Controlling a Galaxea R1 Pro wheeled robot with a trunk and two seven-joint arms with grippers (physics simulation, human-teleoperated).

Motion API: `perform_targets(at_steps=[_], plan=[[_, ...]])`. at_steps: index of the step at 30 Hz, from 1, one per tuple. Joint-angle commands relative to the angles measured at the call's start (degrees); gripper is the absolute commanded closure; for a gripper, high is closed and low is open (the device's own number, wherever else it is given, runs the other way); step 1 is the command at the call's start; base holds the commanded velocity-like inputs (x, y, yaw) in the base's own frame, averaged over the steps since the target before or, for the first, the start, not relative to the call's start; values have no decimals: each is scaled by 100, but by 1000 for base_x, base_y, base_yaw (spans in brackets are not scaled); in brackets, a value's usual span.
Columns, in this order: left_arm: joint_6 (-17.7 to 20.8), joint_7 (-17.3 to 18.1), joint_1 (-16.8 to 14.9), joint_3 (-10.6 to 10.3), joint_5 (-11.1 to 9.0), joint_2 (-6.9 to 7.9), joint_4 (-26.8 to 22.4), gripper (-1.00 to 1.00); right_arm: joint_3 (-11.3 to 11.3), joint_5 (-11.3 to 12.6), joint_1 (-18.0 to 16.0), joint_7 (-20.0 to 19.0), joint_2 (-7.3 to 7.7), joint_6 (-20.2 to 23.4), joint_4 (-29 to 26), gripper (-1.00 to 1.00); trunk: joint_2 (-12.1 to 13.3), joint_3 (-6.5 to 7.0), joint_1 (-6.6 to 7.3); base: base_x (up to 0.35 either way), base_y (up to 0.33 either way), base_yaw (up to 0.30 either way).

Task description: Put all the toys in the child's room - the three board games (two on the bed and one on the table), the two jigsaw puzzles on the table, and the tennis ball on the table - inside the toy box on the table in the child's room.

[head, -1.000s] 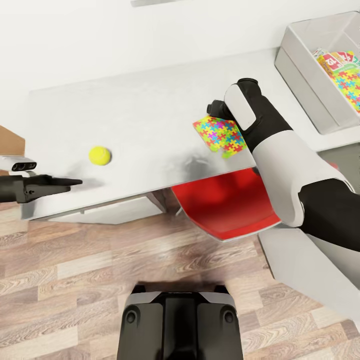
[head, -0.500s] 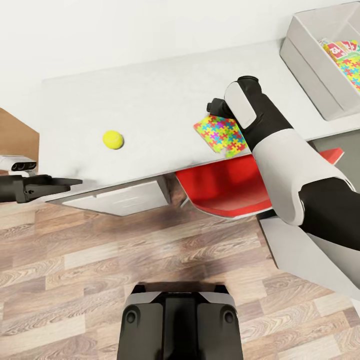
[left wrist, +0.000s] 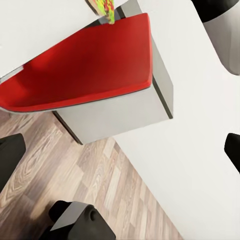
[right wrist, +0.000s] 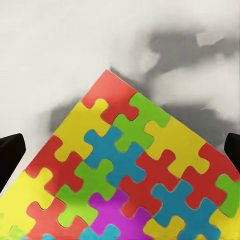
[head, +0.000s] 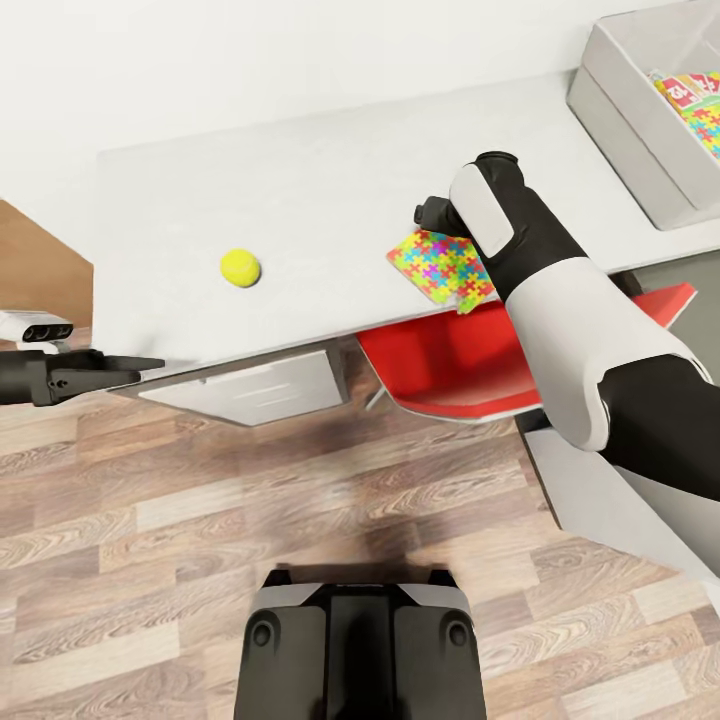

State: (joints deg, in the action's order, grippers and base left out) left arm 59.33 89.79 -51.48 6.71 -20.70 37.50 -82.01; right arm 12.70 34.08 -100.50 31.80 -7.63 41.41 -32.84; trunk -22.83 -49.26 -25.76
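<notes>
Right arm is stretched out over the pale grey tabletop (head: pixel 330 190), and its jaws (right wrist: pixel 120 145) hold the thin square jigsaw puzzle sheet of bright yellow, red, blue and green interlocking pieces (head: pixel 442 265). In the right wrist view that sheet (right wrist: pixel 135 175) sits squarely between the two dark fingertips (right wrist: pixel 11 155), which stand at opposite edges of the frame: jaws wide, the puzzle held. From the head view the puzzle is held up off the tabletop, over its near edge, one corner poking just past the rim, above the glossy red curved chair seat (head: pixel 450 365) tucked under the desk.

Over on the other side, the left arm's jaws (head: pixel 130 366) are low, off the near edge of the tabletop, above the wood-plank floor (head: pixel 200 520). In the head view the black fingers (head: pixel 100 370) look drawn into one slim point; the left wrist view has dark fingertips (left wrist: pixel 10 152) at both far edges, so whether they are spread or closed I cannot tell. Nothing shows between them.

The small yellow-green tennis ball (head: pixel 240 267) rests alone on the tabletop, ahead of the left jaws and well apart from them, and well apart from the puzzle too.

Far beyond the right jaws, the shallow light grey toy bin (head: pixel 625 110) stands on the tabletop with a red-edged printed game box (head: pixel 690 90) and another multicolour puzzle sheet (head: pixel 712 130) already inside.
</notes>
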Motion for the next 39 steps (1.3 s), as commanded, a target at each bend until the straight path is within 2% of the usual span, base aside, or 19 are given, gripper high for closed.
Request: perform_targets(at_steps=[1,13,39], plan=[[61,21,-3,-3,1,3,0,-100,27,64,-5,55,3,8,-3,-100,-9,-7,-2,-88,155,0],[61,21,-3,-4,-4,3,0,-100,29,67,-5,49,8,8,-3,-100,-9,-7,-2,-57,116,0],[61,21,-8,-3,-4,3,0,-100,22,68,-5,54,16,-1,-12,-100,-9,-7,-2,-37,22,0]])
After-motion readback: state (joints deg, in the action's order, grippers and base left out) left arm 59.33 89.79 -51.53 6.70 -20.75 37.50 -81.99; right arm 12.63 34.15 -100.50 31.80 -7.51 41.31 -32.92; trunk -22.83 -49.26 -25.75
